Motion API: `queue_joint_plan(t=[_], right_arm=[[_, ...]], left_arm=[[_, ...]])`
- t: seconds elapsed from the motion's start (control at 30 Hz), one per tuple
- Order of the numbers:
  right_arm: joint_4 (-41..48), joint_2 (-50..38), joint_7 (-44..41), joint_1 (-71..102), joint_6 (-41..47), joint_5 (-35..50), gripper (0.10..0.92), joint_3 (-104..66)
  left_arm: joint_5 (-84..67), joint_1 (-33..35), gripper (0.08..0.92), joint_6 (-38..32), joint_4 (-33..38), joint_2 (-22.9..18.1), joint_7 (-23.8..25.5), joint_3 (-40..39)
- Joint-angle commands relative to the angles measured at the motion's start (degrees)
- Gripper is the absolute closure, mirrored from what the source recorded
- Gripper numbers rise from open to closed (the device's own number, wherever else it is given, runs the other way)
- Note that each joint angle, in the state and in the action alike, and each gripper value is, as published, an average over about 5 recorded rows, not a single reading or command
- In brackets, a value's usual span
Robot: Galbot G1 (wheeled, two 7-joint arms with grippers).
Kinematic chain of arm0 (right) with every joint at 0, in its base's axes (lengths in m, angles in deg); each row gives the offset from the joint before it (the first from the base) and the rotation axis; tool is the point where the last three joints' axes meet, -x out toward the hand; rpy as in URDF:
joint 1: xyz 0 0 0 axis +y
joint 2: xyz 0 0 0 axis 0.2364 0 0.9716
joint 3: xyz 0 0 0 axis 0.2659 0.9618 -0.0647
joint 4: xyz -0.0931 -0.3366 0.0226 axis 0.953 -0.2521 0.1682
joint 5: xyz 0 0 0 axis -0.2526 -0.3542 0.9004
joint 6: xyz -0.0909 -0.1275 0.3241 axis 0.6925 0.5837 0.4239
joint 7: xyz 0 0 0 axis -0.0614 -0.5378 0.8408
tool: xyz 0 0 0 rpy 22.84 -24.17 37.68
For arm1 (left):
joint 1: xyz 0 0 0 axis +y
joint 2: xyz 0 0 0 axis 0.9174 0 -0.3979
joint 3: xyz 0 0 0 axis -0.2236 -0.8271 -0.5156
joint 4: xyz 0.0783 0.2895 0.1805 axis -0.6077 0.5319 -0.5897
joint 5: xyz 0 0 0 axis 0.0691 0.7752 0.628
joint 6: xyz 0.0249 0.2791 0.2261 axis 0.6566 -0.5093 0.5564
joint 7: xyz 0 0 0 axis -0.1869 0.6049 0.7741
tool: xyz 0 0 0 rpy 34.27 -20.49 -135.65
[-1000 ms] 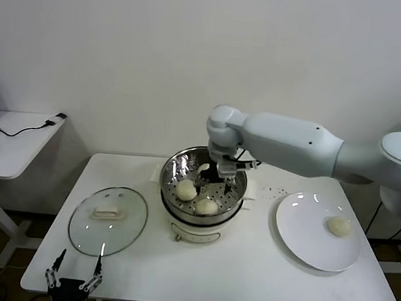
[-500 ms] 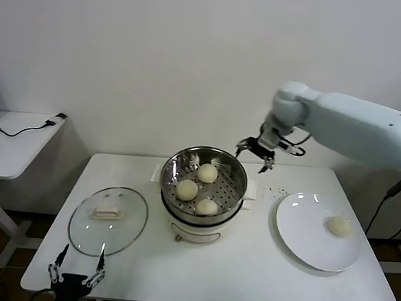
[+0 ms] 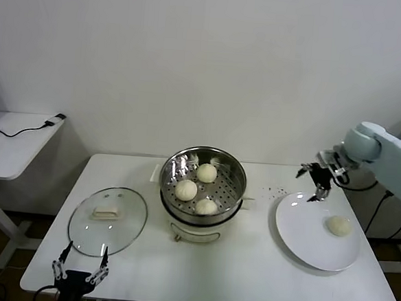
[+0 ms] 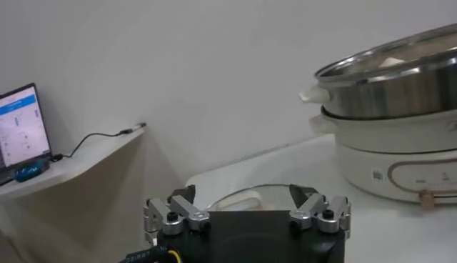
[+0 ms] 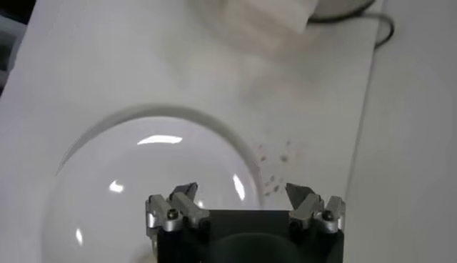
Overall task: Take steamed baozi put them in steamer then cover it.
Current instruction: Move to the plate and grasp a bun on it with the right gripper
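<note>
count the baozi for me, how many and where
4: three baozi in the steamer, at and; one on the white plate. None seems hidden.

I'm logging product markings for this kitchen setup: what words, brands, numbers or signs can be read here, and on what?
Nothing can be read.
Steamer: a small mark and a control panel on its white base, too blurred to read.
Laptop screen: blue-and-white content, too small to read.

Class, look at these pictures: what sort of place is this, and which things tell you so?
Probably a lab or test room set up as a kitchen corner: a plain white table against a bare wall, an electric steamer with buns, and a side desk with cables.
</note>
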Motion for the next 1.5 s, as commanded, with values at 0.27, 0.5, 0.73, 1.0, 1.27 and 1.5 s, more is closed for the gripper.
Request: queue_joint_plan(t=[0.27, 0.5, 0.73, 1.0, 1.27, 1.5], right_arm=[[20.26, 1.66, -1.98, 20.24, -6.36, -17.44, 0.203, -23.06], [23.97, 4.48, -2.54, 20.85, -6.39, -18.25, 0.203, -23.55], [28.98, 8.55, -2.18, 20.89, -7.96, -22.02, 0.203, -25.86], [31.88, 11.54, -1.87, 20.54, -8.76, -23.89, 0.203, -26.79], [32.07, 11.77, -2.92, 19.47, -8.40, -22.88, 0.205, -25.61], [31.97, 11.32, -3.90, 17.45, -7.21, -19.20, 0.283, -23.00]], left_arm=[[1.42, -0.74, 0.177, 0.56, -0.35, -0.75, -0.08, -0.19], [2.22, -1.22, 0.177, 0.88, -0.98, -0.89, -0.44, -0.20], [2.87, -1.49, 0.177, 1.14, -1.25, -0.91, -0.49, -0.29], [3.61, -1.74, 0.177, 1.19, -1.50, -0.93, -0.53, -0.46], [3.81, -1.55, 0.177, 1.43, -1.03, -0.94, -0.66, -0.50], [4.32, -1.14, 0.177, 1.24, -0.81, -1.12, -0.89, -0.84]])
